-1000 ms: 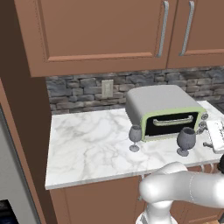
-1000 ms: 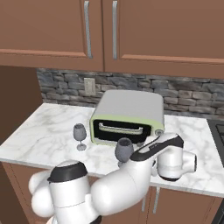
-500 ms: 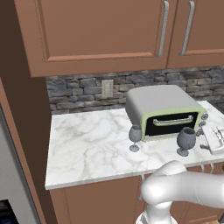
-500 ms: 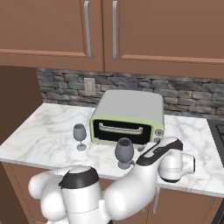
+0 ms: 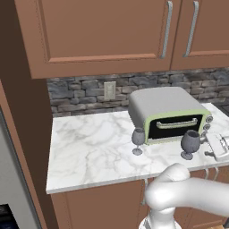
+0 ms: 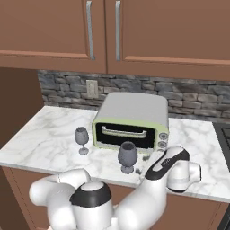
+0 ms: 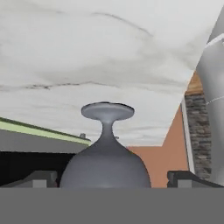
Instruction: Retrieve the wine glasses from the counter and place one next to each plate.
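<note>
Opaque grey glass is what we are approaching: the near wine glass (image 7: 105,151) now stands between the gripper's (image 7: 111,178) two finger tips in the hand view (seen upside down there, foot uppermost), whereas a second ago the hand was still closing in on it from the right. The jaws stand released at full width, one on either side of the bowl, and we see no contact with it yet. We judge this to mean that the approach is nearly complete and the next step is to close on the bowl or stem. This glass (image 6: 127,157) stands upright on the counter (image 5: 89,147), just in front of the toaster oven (image 6: 132,121) and near the front edge. It has a rounded bowl, thin stem and flat round foot. The second wine glass (image 6: 81,139) stands upright further left, beside the oven's left front corner, well apart from the hand.
</note>
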